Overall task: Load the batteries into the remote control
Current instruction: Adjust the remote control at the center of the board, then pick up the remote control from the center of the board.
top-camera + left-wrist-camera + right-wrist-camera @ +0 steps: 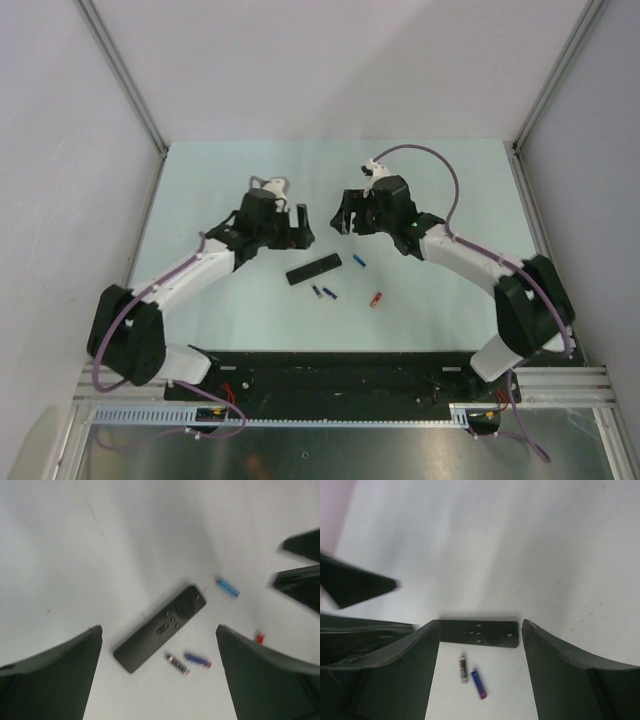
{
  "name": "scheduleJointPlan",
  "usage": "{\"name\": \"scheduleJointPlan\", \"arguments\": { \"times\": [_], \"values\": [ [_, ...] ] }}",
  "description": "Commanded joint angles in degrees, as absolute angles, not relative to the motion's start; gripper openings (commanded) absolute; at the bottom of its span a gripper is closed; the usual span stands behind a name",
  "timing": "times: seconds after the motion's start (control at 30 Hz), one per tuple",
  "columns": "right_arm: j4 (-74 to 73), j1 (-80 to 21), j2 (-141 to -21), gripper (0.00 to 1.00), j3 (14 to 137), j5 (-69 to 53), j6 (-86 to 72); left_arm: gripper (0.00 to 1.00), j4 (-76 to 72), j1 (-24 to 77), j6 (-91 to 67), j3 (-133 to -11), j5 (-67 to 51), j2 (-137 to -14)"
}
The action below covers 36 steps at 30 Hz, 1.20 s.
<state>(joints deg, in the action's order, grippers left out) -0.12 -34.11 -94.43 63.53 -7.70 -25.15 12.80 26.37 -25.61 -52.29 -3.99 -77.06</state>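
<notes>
Nothing loaded: remote control [313, 268] button-side up, four batteries [329, 294] loose nearby, left gripper [298, 224] and right gripper [345, 216] open, empty.

Table [220, 180]: pale, matte surface. Remote [313, 269] lay flat near mid-table, button side up, skewed to the table edges. Four batteries lay loose on the surface, none touching the remote. Blue battery [359, 263] sat just off the remote's right end, the end with the round pad. Dark battery [317, 292] and purple battery [329, 294] lay close together on the remote's near side. Red battery [376, 298] lay alone to their right.
</notes>
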Motion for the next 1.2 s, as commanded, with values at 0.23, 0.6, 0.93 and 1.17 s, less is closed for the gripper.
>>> {"name": "scheduleJointPlan", "arguments": {
  "times": [0.23,0.6,0.93,1.17],
  "values": [
    [-12.47,-39.9,-67.69,0.74,57.31,-2.55,-24.35,1.0,27.69,38.41,-5.02,-66.79,6.24,-91.4],
    [-18.54,-41.04,-51.25,0.75,49.49,-0.97,-24.96,0.76,28.57,39.19,4.04,-70.49,1.32,-100.11],
    [-19.16,-41.04,-51.06,0.75,48.08,-2.55,-24.96,0.83,28.56,40.17,8.09,-70.84,0.53,-102.04],
    [-19.6,-41.04,-50.54,0.75,47.9,-2.99,-24.87,0.82,28.65,40.08,8.0,-72.86,-0.53,-107.49]
  ]
}}
